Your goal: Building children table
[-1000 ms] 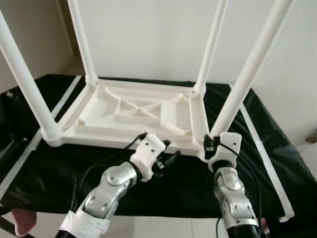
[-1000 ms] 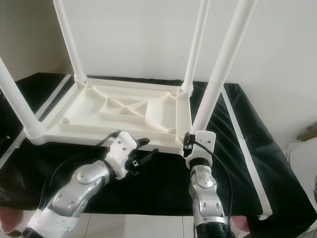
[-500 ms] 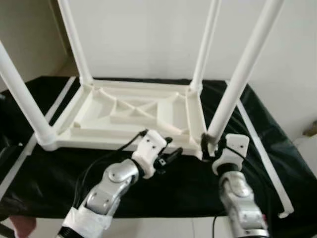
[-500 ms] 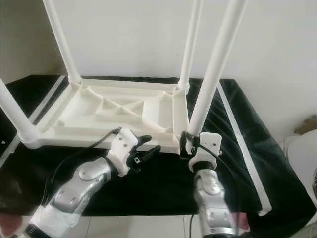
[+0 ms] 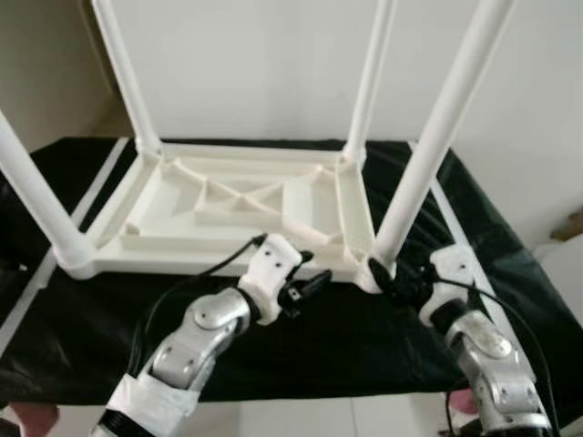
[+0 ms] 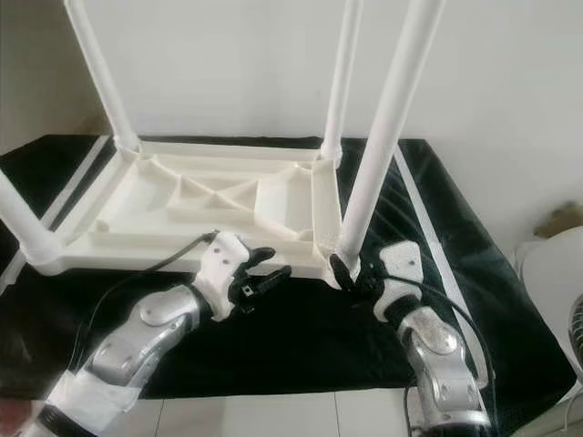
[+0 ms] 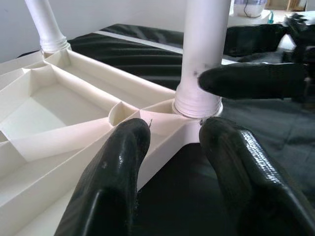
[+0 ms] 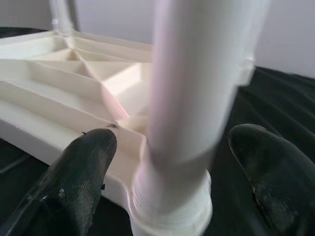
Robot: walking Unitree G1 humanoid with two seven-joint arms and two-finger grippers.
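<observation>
Right gripper (image 6: 351, 270) shifted outward since earlier, fingers spread around near leg (image 6: 378, 150) base. Left gripper (image 6: 260, 278) spread, empty, beside table (image 6: 182, 205) rim. Advised: close squarely, seat leg plumb.

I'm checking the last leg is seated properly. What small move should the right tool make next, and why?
Probably close the right tool on the base of the near right leg and twist it home. Its fingers straddle the leg just above the socket of the upturned tabletop and are still apart. The left tool is open beside the front rim, placed to steady it.
</observation>
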